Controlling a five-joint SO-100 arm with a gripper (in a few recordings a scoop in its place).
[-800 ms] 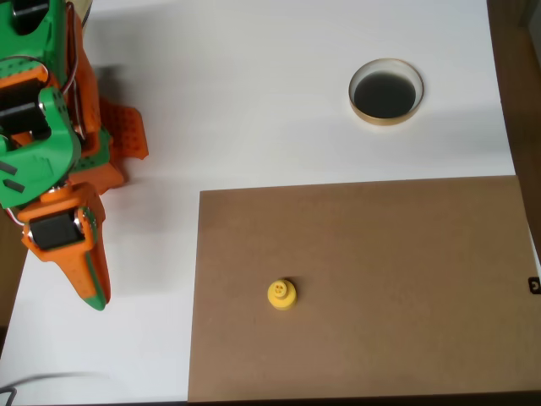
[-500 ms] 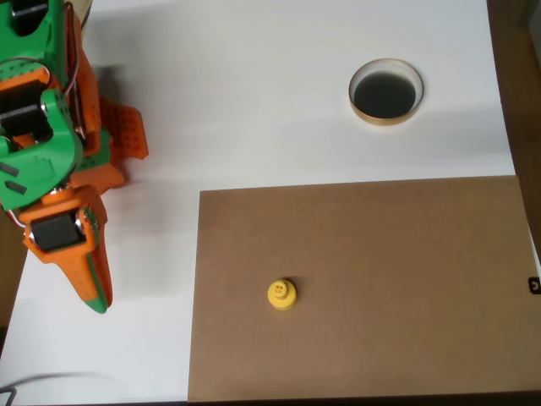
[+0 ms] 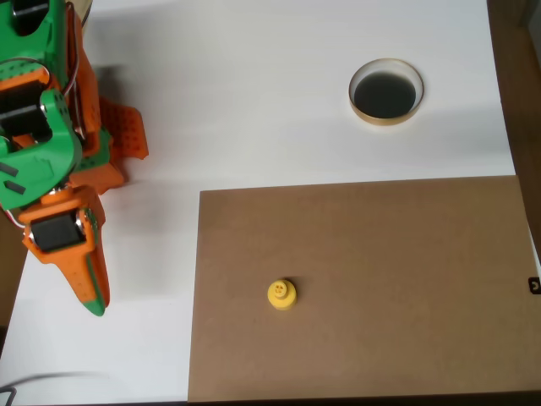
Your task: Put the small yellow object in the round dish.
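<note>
Evidently pre-grasp: small yellow object [image 3: 281, 293] sat upright on brown board [image 3: 363, 288], well apart from round dish [image 3: 386, 91] on white counter [image 3: 254, 85], w/ gripper [image 3: 91, 292] off left, jaws apparently clenched & holding nothing.

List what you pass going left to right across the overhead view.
gripper → small yellow object on the brown board → round dish, farther up on the white table.
</note>
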